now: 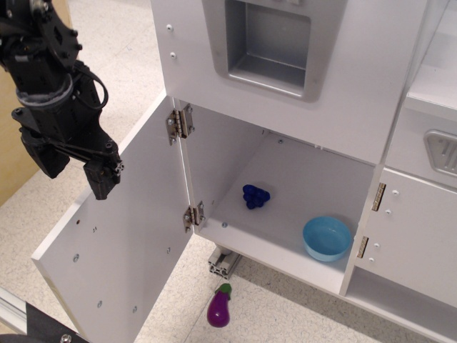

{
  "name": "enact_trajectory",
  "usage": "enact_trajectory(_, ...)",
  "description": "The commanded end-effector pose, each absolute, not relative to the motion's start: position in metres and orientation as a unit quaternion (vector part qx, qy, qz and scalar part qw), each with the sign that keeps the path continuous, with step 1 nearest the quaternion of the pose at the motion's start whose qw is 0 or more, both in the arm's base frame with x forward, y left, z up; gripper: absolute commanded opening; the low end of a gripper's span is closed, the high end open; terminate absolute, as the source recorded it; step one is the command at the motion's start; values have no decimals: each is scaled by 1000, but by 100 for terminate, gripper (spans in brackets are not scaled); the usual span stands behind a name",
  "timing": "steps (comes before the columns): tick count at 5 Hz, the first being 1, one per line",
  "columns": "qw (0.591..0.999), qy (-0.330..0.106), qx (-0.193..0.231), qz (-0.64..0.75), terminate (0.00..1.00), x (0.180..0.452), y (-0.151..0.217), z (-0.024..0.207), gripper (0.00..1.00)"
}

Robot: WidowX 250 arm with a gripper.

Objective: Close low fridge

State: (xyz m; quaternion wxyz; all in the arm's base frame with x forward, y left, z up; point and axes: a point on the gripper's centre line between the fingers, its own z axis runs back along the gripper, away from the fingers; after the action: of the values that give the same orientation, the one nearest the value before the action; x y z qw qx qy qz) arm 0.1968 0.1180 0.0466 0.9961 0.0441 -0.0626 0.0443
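**Door wide open, gripper behind its outer edge**

A speckled pale floor runs under a white toy kitchen, with a wooden panel at the far left. My gripper [75, 168] hangs over the upper left of the scene, its two dark fingers pointing downward with a visible gap between them and nothing held; I read it as partly open.

Just below and to the right of my fingertips lies the low fridge [121, 250] door, swung fully out from its silver hinges [180, 121] so its inner face looks up at the camera. Its long axis runs from the hinges down toward the lower left corner of the view. My fingers sit near its free upper edge, apart from it as far as I can tell.

Inside the compartment sit a blue cluster [255, 196] and a light blue bowl [327, 238]; a purple eggplant [220, 306] lies on the floor in front.

To close, I judge I must get behind the door's outer side and push right, toward the hinges.
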Motion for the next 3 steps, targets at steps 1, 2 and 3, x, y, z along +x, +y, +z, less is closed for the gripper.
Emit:
enact_trajectory(1, 996, -57, 22, 59, 0, 218, 133, 19, 100)
enact_trajectory(2, 996, -56, 2, 67, 0, 221, 119, 8, 100)
enact_trajectory(3, 992, -82, -13, 92, 0, 224, 104, 5, 100)
